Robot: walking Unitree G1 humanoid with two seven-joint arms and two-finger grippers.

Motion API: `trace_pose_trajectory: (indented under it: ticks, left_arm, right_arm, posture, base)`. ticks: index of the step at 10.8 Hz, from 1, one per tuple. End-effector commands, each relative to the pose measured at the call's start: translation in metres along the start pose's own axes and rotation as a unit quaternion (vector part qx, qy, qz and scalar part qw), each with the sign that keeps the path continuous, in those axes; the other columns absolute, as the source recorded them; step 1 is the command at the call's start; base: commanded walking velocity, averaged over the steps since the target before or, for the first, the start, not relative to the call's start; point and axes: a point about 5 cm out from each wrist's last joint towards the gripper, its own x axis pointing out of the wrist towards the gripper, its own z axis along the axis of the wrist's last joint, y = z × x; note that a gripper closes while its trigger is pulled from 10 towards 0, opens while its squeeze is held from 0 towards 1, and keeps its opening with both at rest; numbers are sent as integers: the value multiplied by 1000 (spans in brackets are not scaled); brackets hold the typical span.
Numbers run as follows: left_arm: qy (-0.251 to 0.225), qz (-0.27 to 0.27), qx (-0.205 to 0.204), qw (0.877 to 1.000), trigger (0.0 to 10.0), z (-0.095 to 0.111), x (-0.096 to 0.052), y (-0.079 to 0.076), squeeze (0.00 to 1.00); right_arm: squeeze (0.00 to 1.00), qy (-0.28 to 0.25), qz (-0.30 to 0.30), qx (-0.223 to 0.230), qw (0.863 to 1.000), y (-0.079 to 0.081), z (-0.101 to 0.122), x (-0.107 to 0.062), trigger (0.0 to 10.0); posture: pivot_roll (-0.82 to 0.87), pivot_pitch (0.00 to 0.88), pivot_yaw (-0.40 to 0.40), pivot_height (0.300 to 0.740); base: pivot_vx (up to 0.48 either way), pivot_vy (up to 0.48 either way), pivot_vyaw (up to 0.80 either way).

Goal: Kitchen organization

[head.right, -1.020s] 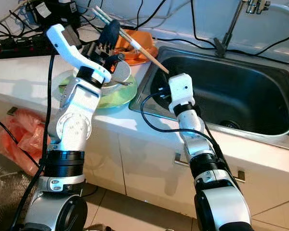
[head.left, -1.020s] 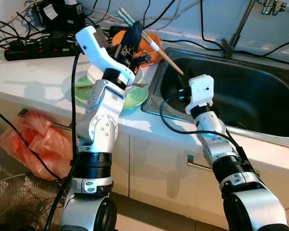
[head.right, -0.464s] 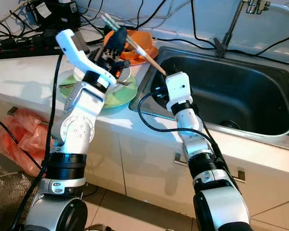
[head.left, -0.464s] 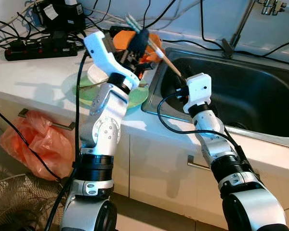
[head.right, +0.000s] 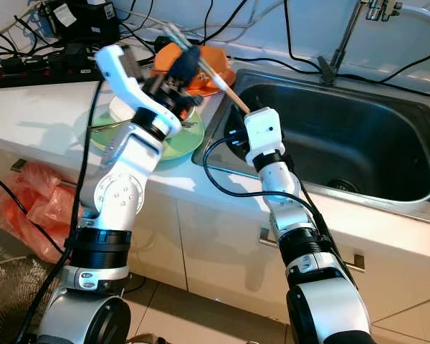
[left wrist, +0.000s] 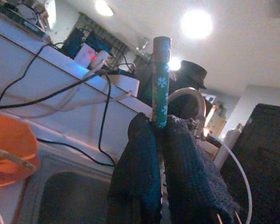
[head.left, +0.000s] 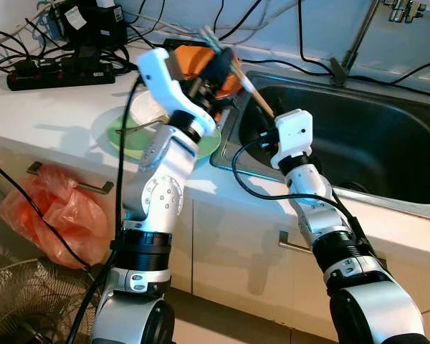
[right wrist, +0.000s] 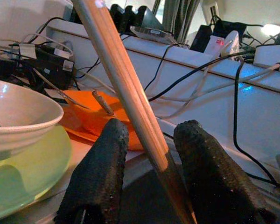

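Note:
A pair of chopsticks (head.left: 245, 80), teal at the top end and wooden lower down, slants from above the orange dish (head.left: 190, 59) down to the sink's left rim. My left gripper (head.left: 218, 68) is shut on the teal part (left wrist: 161, 79), held above the counter's edge. Below it, at the sink's left rim, my right gripper (right wrist: 149, 128) is open. The wooden shaft (right wrist: 116, 65) passes between its fingers (right wrist: 102, 172), with a gap on one side. A white bowl (head.left: 149, 107) sits on a green plate (head.left: 129, 137) left of the arm.
The steel sink (head.left: 373, 143) with its faucet (head.left: 358, 39) takes up the right. A power strip (head.left: 57, 72) and tangled cables lie at the counter's back left. An orange plastic bag (head.left: 50, 208) hangs at the cabinet front, above a wire fan guard (head.left: 21, 301).
My left gripper has swung right from above the bowl toward the sink, carrying the chopsticks. My right gripper has edged slightly left and stays at their lower end.

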Motion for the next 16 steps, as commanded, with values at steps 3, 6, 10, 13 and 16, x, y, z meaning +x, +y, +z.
trace_pose_trajectory:
  ticks: [3,6,10,13,16]
  left_arm:
    - [19,-13,-3,1000,10000,-9,-1,-6,0]
    - [19,-13,3,1000,10000,-9,-1,-5,0]
    - [14,-4,17,1000,10000,-8,-1,-2,1000]
    - [15,-8,22,1000,10000,-8,-1,-3,1000]
    - [14,3,49,999,10000,-6,-1,0,0]
  right_arm:
    - [0,5,-4,-4,1000,-3,0,0,0]
    - [0,12,-8,-8,1000,-4,-2,0,0]
    - [0,17,-10,-5,1000,-4,-3,-1,0]
    - [0,26,-25,4,999,-8,-5,-1,0]
    - [0,55,-69,45,995,-20,-12,-1,0]
  posture:
    - [46,32,-27,740]
    - [47,32,-27,740]
    - [47,32,-27,740]
    - [49,33,-27,740]
    - [49,31,-27,740]
  base:
    - [0,0,0]
    - [0,0,0]
    - [0,0,0]
    - [0,0,0]
    - [0,0,0]
